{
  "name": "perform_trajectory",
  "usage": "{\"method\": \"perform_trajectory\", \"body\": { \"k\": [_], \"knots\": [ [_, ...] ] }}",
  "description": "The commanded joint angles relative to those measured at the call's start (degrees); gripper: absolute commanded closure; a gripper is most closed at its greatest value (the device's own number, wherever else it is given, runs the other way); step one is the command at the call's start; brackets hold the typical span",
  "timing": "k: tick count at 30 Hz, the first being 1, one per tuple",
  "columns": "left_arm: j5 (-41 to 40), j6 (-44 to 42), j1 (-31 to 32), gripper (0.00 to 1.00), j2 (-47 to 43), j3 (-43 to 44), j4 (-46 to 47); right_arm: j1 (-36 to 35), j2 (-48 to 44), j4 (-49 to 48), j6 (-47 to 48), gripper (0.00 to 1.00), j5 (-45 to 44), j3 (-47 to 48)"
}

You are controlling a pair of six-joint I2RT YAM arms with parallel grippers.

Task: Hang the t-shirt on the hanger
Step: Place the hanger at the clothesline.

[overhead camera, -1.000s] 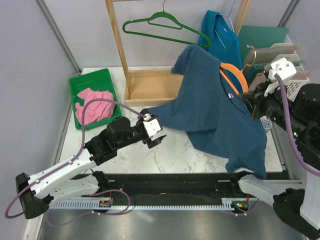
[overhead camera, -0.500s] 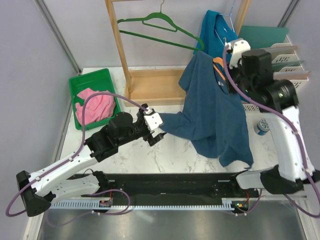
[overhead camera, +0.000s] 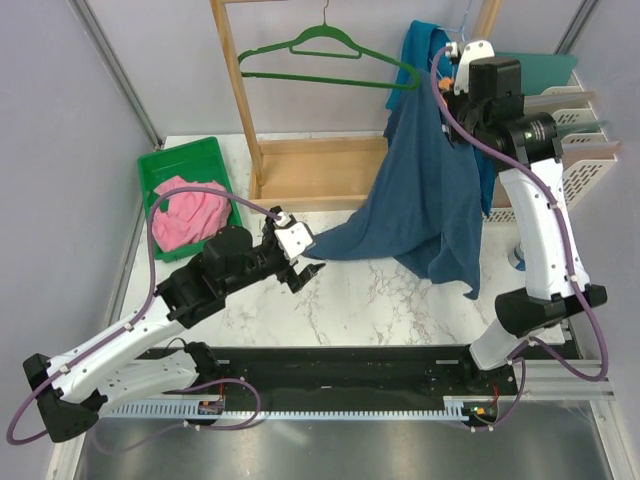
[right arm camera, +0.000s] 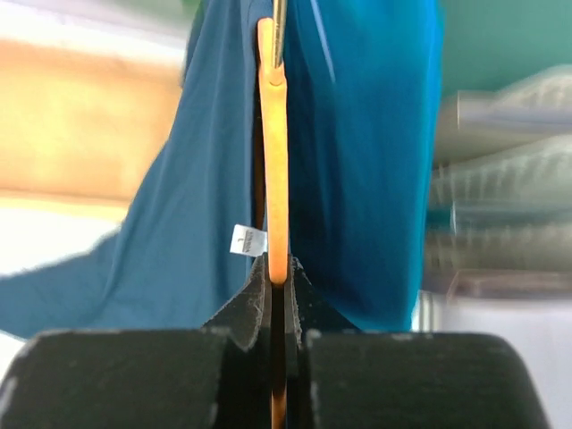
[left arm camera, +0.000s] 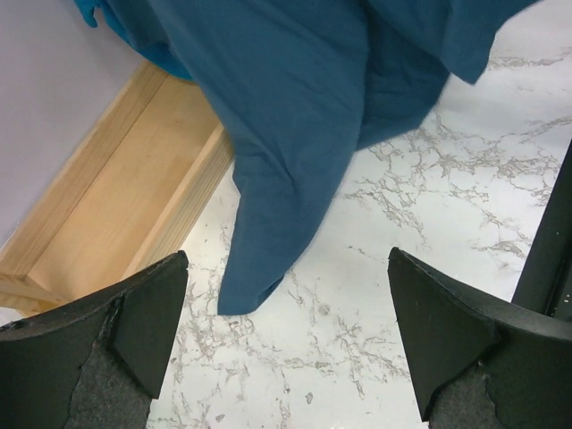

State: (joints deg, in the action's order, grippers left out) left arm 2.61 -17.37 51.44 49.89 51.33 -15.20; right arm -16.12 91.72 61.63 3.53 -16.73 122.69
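T-shirt [overhead camera: 430,190] hangs above the counter's [overhead camera: 380,310] far right part from the orange hanger [right arm camera: 273,161], which the right gripper [right arm camera: 273,268] pinches tight and holds high; its low end trails onto the marble. The left gripper [overhead camera: 300,268] gapes empty just beside that end. Dressing the hanger looks nearly done, though whether both shoulders sit squarely cannot be told.
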Motion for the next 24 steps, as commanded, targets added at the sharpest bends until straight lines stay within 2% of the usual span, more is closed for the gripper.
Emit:
{"method": "perform_trajectory", "body": {
  "k": [1, 4, 12, 17, 24],
  "knots": [
    [0.11, 2.77, -0.29, 0.01, -0.58, 0.96, -0.35, 0.74, 5.65, -8.88, 2.27, 1.0, 4.77, 16.83],
    [0.37, 3.04, -0.29, 0.01, -0.76, 1.66, -0.44, 0.91, 8.73, -13.17, 5.07, 1.0, 5.22, 19.86],
    [0.55, 3.65, -0.55, 0.01, -0.76, 2.11, -0.79, 1.26, 11.9, -26.99, 8.86, 1.0, 6.98, 19.51],
    [0.82, 4.36, -0.73, 0.01, -1.11, 2.11, -0.88, 2.14, 16.02, -35.16, 9.83, 1.0, 7.33, 19.51],
    [1.08, 4.8, -1.34, 0.01, -2.34, 1.84, -1.76, 3.38, 20.77, -41.66, 8.42, 1.0, 10.49, 20.83]
  ]
}}
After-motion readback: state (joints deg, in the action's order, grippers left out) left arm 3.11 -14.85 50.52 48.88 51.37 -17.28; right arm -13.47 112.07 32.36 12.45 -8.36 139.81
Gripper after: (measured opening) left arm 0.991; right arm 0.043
